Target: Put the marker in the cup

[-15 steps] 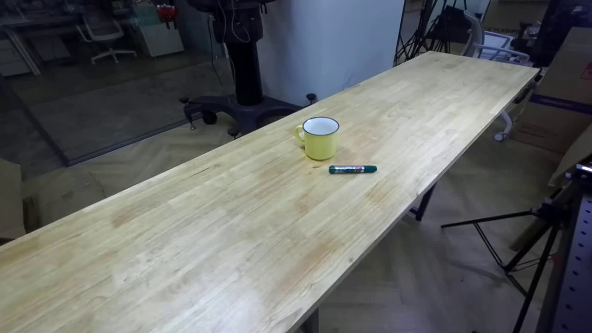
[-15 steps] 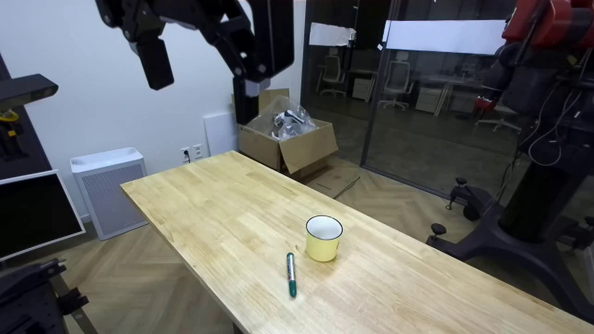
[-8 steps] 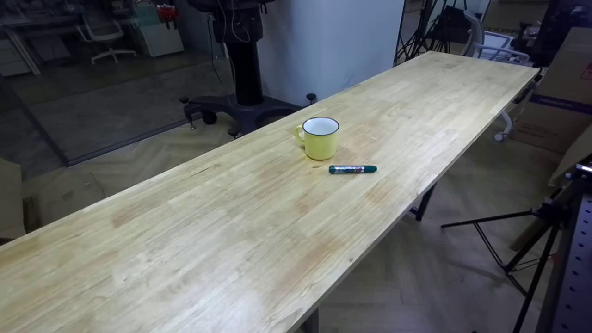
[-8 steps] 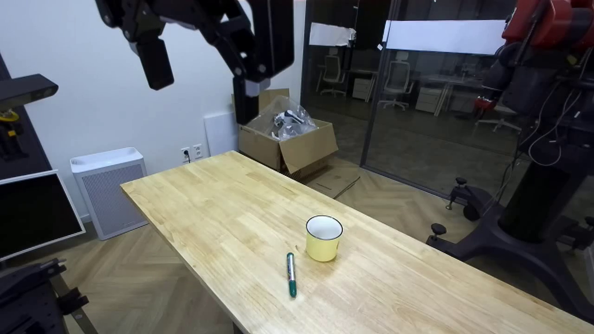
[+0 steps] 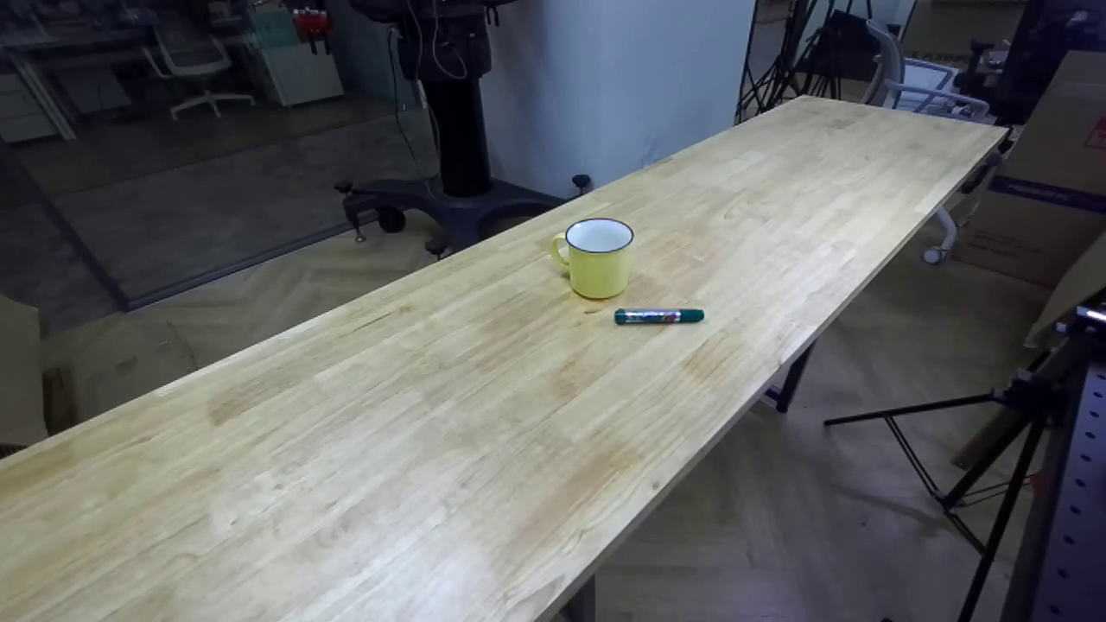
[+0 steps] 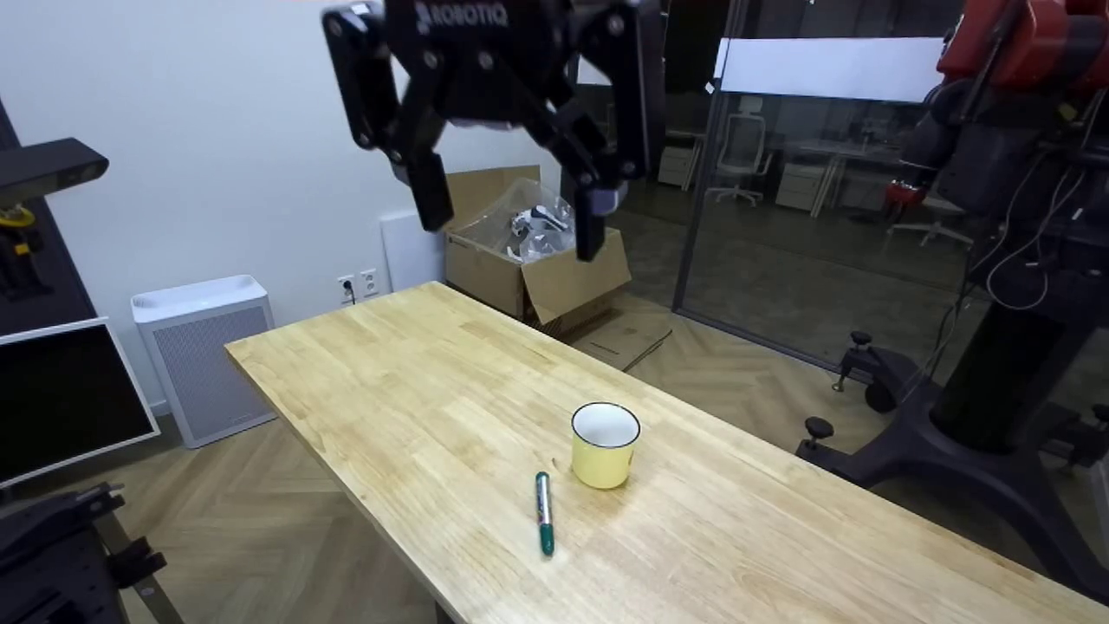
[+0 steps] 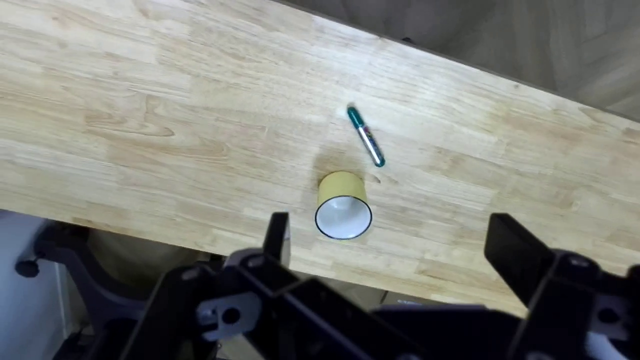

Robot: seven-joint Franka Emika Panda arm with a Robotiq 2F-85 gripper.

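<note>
1. Bench (image 5: 415, 449): pale wooden top; in an exterior view, its far end points toward 2 o'clock.
2. Pincer (image 6: 512, 236): raised clear of the bench, at 12 o'clock in an exterior view; jaws set wide.
3. Cup (image 5: 599, 275): yellow, upright on the bench; in an exterior view, handle at 9 o'clock.
4. Marker (image 7: 367, 137): lying on the bench, near but apart from the cup; in the wrist view, about 1 o'clock from it.

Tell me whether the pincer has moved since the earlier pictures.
Yes. In an exterior view, the pincer has shifted right and slightly down: one fingertip, previously at the left edge of the box, now overlaps its right side.
</note>
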